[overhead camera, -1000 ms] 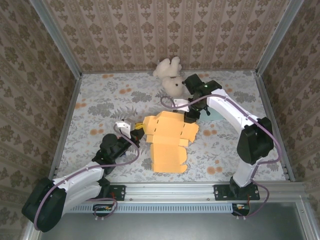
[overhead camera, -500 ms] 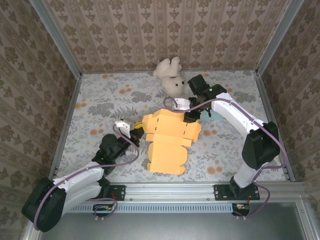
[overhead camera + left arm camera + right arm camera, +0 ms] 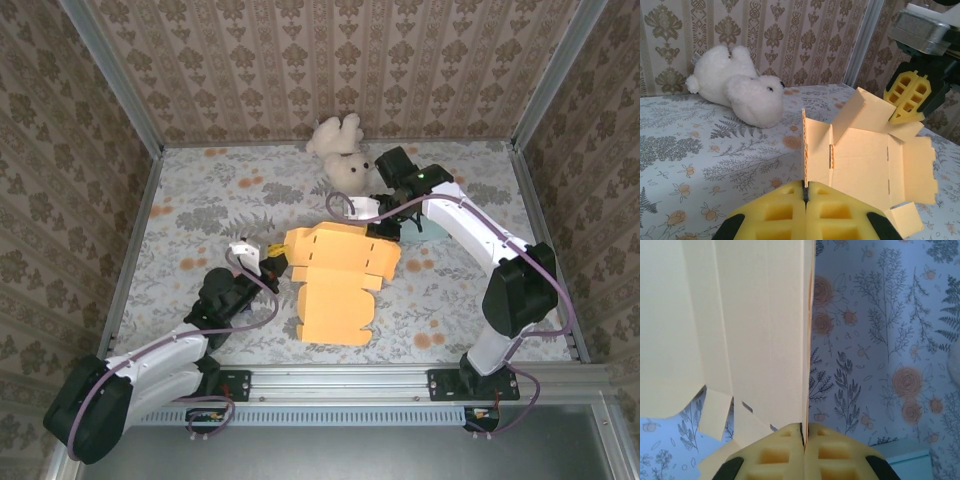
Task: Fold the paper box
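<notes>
Pinching paper box [image 3: 335, 285] flap with left gripper [image 3: 805, 189], far edge with right gripper [image 3: 803, 430]. Close behind: white plush bear [image 3: 342, 157], pale blue block [image 3: 906, 460].

Orange paper box [image 3: 335, 290], floral-patterned table [image 3: 200, 205]

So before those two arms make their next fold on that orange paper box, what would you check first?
1. The left gripper is shut on the left edge of the paper box: ok.
2. The right gripper is shut on the box's far flap: ok.
3. The pinched left edge stands upright: ok.
4. The white plush toy lies apart from the box: ok.
5. The light blue object beside the right arm is out of the fold's way: cannot tell.
</notes>
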